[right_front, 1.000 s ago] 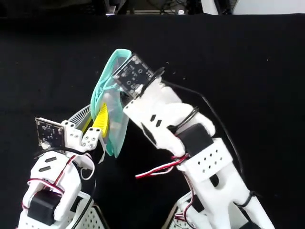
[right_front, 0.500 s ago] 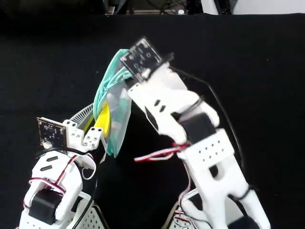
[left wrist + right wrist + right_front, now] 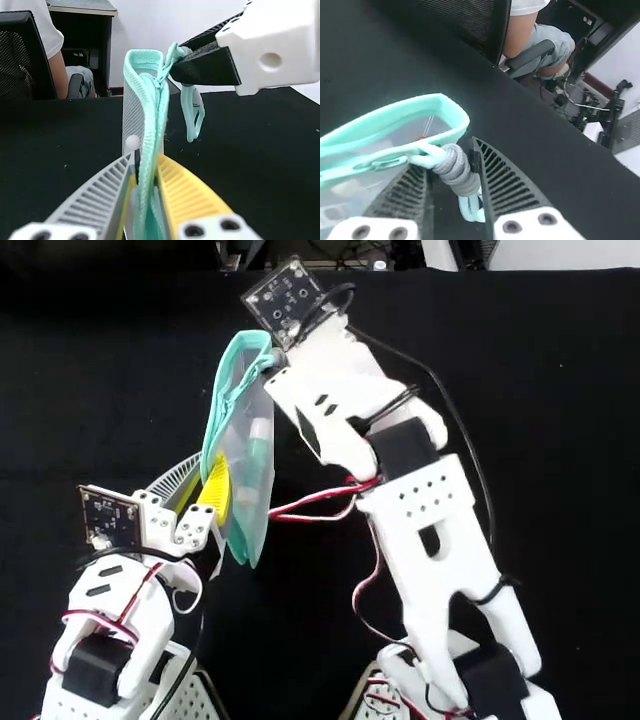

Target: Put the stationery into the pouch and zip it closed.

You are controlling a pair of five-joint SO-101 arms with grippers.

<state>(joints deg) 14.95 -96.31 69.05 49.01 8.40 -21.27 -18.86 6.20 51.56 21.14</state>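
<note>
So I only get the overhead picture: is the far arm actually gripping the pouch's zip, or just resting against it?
Observer: Gripping. Its wrist camera shows the right gripper shut on the grey zip pull.
Operator: And the near arm?
Observer: The left gripper clamps one end of the pouch, right on its teal zip band.
Operator: Anything hanging off the zip?
Observer: A teal loop dangles from the pull, beside the pouch.
</note>
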